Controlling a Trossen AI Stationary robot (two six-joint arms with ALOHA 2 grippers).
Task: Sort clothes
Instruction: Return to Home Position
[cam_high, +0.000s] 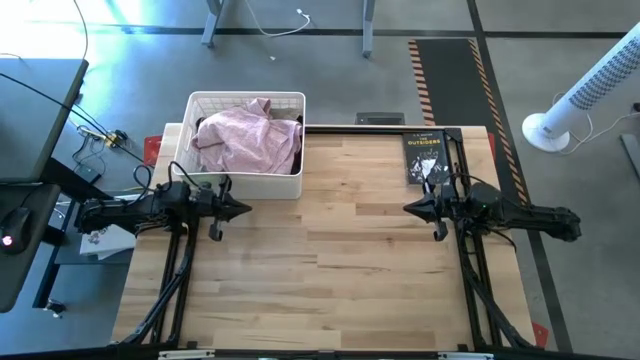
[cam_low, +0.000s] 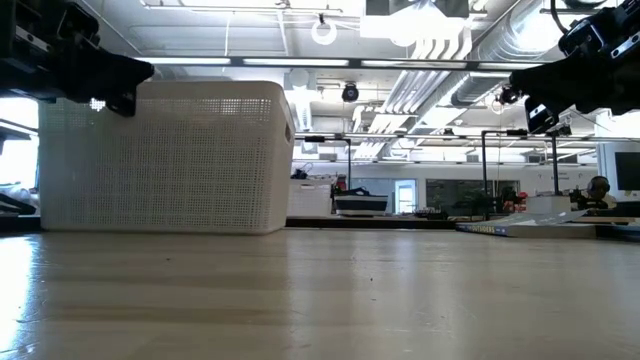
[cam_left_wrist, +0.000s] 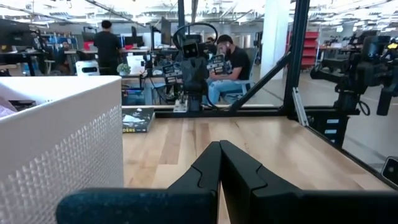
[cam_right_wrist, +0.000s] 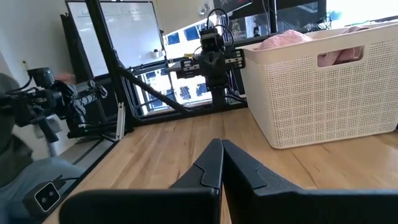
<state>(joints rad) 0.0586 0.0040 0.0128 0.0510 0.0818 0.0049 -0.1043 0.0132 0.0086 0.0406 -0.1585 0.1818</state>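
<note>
- My left end effector (cam_high: 242, 209) hovers just beside the white laundry bin (cam_high: 246, 185), off its near wall, with the fingers pressed together and holding nothing
- My right end effector (cam_high: 410, 208) hangs well apart from the bin on its right, pointing toward it, fingers likewise pressed together and empty
- The clothes (cam_high: 245, 140) sit inside the bin, pale pink on top with dark fabric at its right edge
- None lie on the tabletop (cam_high: 330, 280)
- The pink heap rises to about the rim, so I judge a jolt could spill a fold over
- The likeliest cause is my left arm clipping the bin's near wall
- The black book (cam_high: 424, 156), right of the bin, lies near my right arm, and a low sweep could shove it
</note>
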